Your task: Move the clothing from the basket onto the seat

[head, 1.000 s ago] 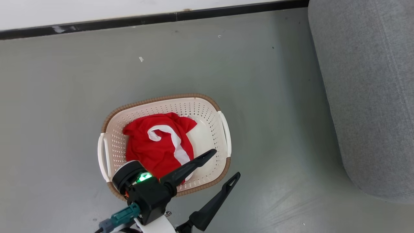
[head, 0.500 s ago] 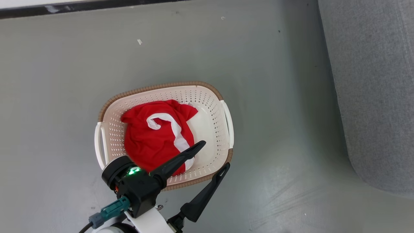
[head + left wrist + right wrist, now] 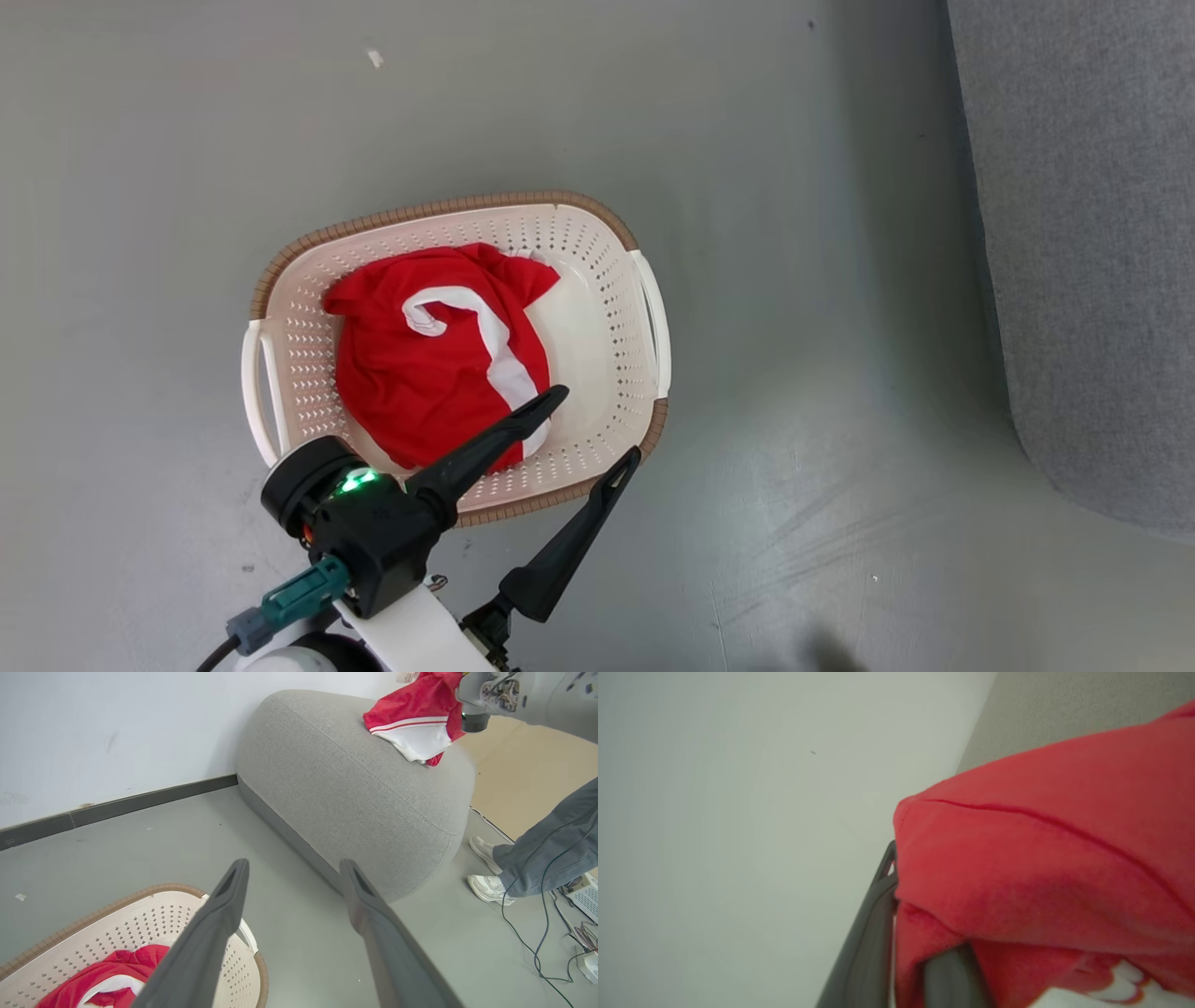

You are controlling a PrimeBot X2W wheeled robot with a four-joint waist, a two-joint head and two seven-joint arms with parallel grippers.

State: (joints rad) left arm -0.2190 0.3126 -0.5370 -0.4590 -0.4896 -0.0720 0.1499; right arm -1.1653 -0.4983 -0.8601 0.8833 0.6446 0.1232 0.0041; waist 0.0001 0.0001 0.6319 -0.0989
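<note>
The cream basket (image 3: 448,207) stands on the grey floor with red and white clothing (image 3: 420,373) bunched in its left half. My left gripper (image 3: 597,425) hangs open over the basket's near right rim, one finger above the clothing and one outside the rim, touching nothing. In the left wrist view its fingers (image 3: 219,924) spread wide above the basket (image 3: 117,905), facing the grey seat (image 3: 355,793). A second red and white garment (image 3: 411,723) hangs over the seat's far end. My right gripper (image 3: 915,891) is shut on that red clothing (image 3: 1041,858).
The seat (image 3: 1092,233) fills the right side of the head view, with open grey floor between it and the basket. A person's legs and white shoes (image 3: 537,858) stand beyond the seat's end, near cables (image 3: 560,933) on the floor.
The head camera has moved: the wall strip has left the picture and the basket sits higher and further left. The left gripper stays open and has drifted slightly left over the basket.
</note>
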